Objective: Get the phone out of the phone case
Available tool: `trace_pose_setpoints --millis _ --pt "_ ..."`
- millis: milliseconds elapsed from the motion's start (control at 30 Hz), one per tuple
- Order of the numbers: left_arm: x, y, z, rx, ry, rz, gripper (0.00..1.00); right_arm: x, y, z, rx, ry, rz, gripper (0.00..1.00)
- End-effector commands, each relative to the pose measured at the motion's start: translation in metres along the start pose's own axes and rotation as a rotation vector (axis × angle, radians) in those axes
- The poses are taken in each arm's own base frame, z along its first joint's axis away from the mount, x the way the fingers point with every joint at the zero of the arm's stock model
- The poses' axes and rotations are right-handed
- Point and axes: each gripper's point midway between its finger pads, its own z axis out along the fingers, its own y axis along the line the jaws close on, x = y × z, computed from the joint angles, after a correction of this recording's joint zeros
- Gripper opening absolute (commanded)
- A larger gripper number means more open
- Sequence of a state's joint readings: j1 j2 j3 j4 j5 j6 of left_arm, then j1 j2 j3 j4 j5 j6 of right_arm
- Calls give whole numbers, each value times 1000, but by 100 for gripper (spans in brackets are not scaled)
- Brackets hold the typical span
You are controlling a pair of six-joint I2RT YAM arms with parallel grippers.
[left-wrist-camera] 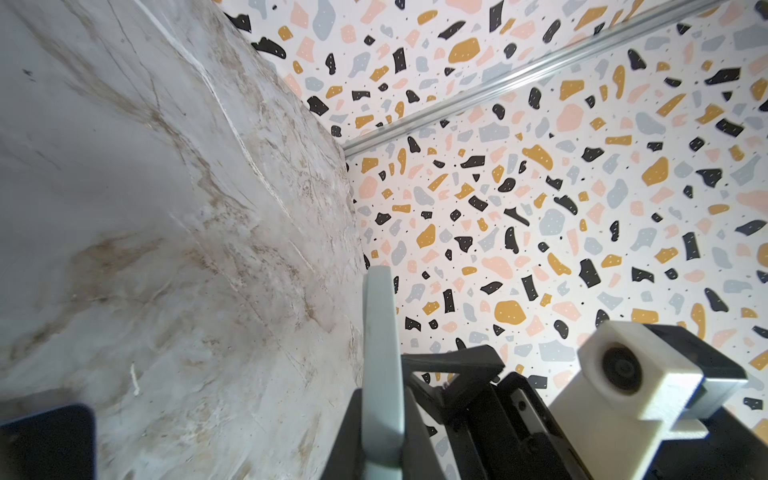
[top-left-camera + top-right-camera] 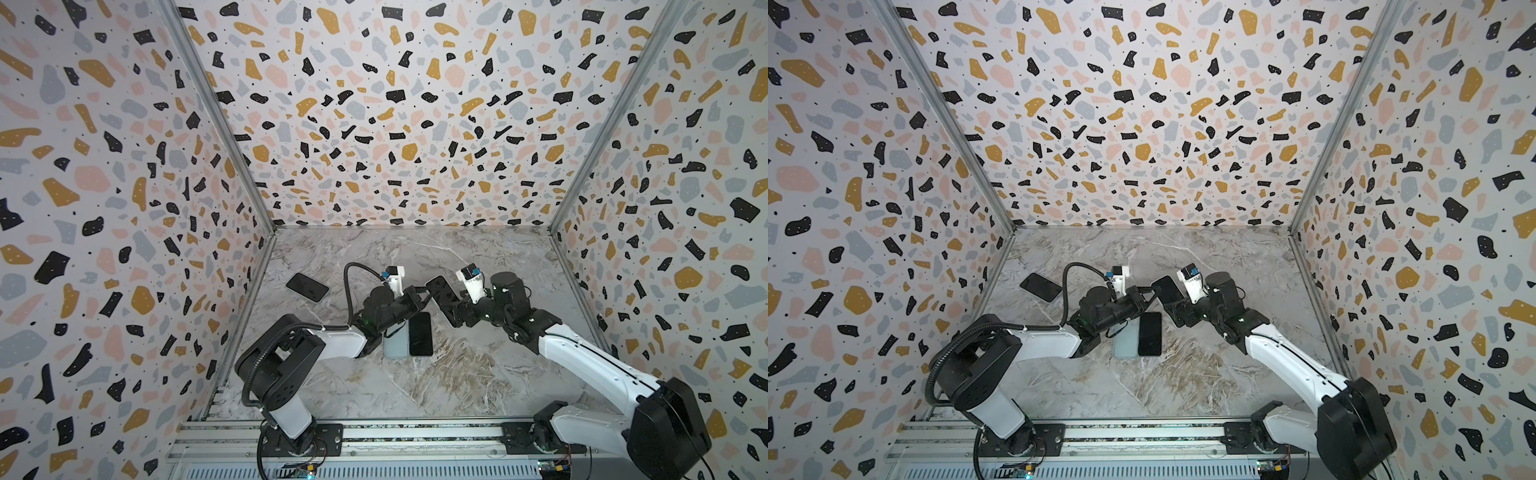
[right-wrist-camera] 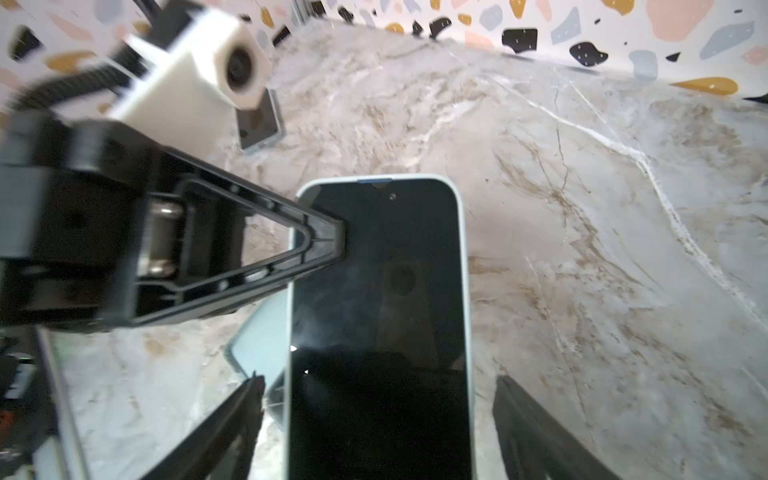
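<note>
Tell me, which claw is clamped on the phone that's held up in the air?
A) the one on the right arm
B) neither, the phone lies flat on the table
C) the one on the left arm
C: in the right wrist view the left gripper is shut on the long edge of the cased phone, while the right gripper has its jaws standing open on either side of the phone's lower end.

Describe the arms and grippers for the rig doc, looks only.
The left arm and right arm have white link shells and black joint housings. A black corrugated cable conduit loops along the left arm. The left gripper and right gripper are black, with triangular open-frame fingers. Each wrist carries a white boxy camera housing. No markings legible.
</note>
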State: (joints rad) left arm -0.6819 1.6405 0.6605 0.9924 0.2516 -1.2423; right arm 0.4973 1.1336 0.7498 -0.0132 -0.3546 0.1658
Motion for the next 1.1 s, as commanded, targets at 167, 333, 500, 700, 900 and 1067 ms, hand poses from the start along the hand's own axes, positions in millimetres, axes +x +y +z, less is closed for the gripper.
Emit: trace_pose_setpoints --millis 167,333,500,700,900,1067 --pt "-87 -123 -73 407 -328 68 0 -74 18 -88 -265 -405 232 92" --pt "-99 -162 -103 522 -406 79 0 -84 43 -106 -427 -479 236 91" --pt "-98 -183 -122 644 -415 33 0 -84 72 -111 -615 -536 230 88" --pt "-88 -187 -122 652 -397 15 0 -89 109 -105 -710 -551 161 85" --pt "-79 -191 -121 669 -382 -3 0 -93 114 -97 -722 -556 170 76" --pt "-75 -191 -121 686 -375 -16 0 -93 117 -94 -749 -555 182 66"
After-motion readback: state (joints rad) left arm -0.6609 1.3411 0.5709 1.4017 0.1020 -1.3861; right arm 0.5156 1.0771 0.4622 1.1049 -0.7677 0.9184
